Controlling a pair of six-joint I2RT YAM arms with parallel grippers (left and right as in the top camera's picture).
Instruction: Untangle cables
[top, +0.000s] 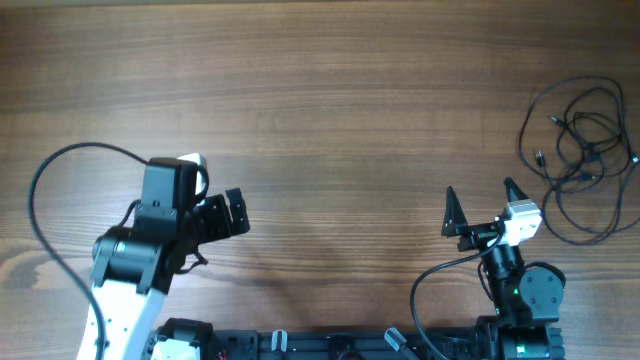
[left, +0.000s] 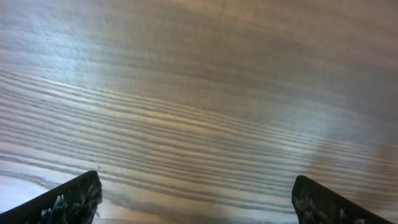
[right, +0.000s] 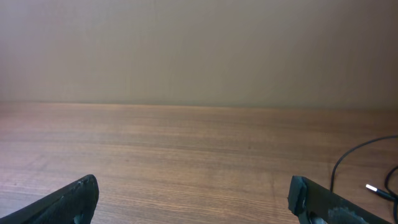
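1. My left gripper and right gripper stand wide open, empty
2. The cables lie tangled ahead-right of the right gripper (untouched, I judge)
3. Next I'd reach over and pinch one strand

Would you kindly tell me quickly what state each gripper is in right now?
Left gripper: open, holding nothing.
Right gripper: open, holding nothing; the thin black tangled cables lie apart from it.

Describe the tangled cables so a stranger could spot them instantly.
On the wooden table, look to the far right edge, beyond the right arm. The cables lie there as a loose knot of thin black loops, about as thick as the arm's own lead.
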